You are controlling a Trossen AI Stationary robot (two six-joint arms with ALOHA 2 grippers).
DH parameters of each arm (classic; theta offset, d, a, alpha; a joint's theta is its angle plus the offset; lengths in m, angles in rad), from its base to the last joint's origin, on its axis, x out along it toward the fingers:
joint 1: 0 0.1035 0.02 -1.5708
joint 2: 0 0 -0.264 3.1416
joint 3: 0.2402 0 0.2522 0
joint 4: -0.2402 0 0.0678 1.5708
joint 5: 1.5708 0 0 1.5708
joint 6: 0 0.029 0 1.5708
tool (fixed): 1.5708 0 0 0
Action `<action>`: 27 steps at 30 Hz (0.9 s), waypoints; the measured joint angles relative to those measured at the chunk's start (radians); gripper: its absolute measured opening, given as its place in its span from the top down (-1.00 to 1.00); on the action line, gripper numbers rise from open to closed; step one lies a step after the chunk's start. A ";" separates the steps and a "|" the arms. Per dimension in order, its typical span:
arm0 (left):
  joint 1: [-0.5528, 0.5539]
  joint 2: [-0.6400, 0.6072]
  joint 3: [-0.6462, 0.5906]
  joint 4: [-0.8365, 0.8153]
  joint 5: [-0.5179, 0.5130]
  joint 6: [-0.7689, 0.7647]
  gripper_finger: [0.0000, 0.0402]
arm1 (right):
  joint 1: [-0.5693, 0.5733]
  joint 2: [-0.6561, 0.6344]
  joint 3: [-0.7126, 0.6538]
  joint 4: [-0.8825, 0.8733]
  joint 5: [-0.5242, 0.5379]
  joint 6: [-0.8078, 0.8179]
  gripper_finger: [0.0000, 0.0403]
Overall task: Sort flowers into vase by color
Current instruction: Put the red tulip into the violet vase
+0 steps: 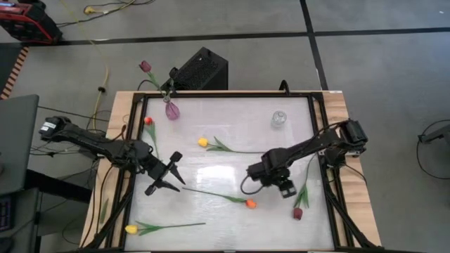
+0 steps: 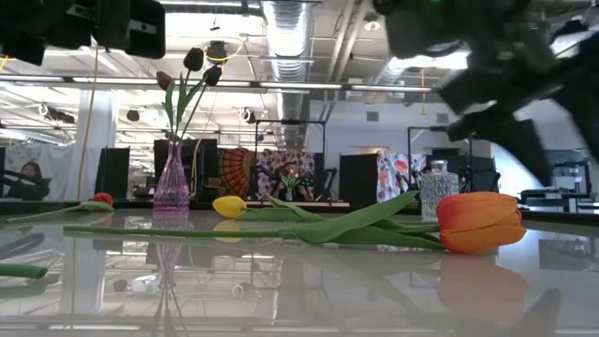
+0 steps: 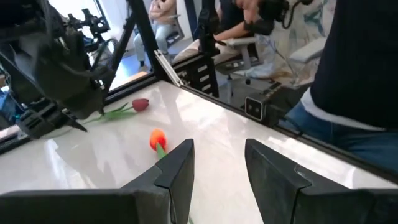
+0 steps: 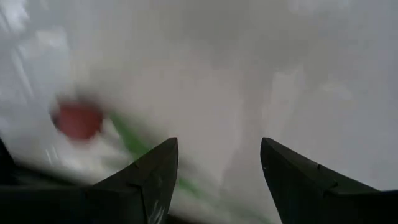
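A purple vase [image 1: 171, 110] at the far left of the table holds maroon tulips [image 1: 145, 67]. A clear vase [image 1: 279, 119] stands at the far right. Loose flowers lie flat on the table: a red one [image 1: 148, 121], a yellow one [image 1: 202, 143], an orange one [image 1: 250, 204], a maroon one [image 1: 297, 213] and a second yellow one [image 1: 131, 229]. My left gripper [image 1: 172, 176] is open at the left, roughly level, pointing toward the orange tulip [image 3: 158, 138]. My right gripper [image 1: 285, 188] is open, pointing down, just beside the maroon tulip [image 4: 78, 119].
A dark frame [image 1: 320, 133] rims the table. A black box [image 1: 200, 69] sits behind the far edge. Open table lies in the middle between the arms. A person in dark clothes [image 3: 360, 74] sits close beyond the table edge, and others sit farther back.
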 joint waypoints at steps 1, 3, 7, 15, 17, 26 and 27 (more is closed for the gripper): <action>0.000 0.005 0.000 0.003 0.000 0.008 0.34 | 0.006 0.000 -0.003 -0.036 0.017 -0.039 -0.27; 0.000 0.020 0.001 0.012 0.000 0.006 0.34 | 0.013 -0.001 -0.026 -0.061 0.031 -0.113 -0.27; 0.000 0.040 0.001 0.014 0.004 -0.023 0.34 | 0.034 0.000 -0.109 -0.078 0.033 -0.188 -0.27; 0.000 0.096 0.002 0.057 0.021 -0.024 0.34 | 0.111 0.000 -0.312 -0.070 0.034 -0.252 -0.27; 0.000 0.111 0.002 0.066 0.021 -0.022 0.34 | 0.132 0.000 -0.346 -0.065 0.050 -0.258 -0.27; 0.000 0.185 0.002 0.161 0.018 0.000 0.34 | 0.202 -0.004 -0.418 0.093 0.151 -0.243 -0.27; 0.000 0.193 0.002 0.166 0.014 0.000 0.34 | 0.212 -0.004 -0.421 0.097 0.167 -0.240 -0.26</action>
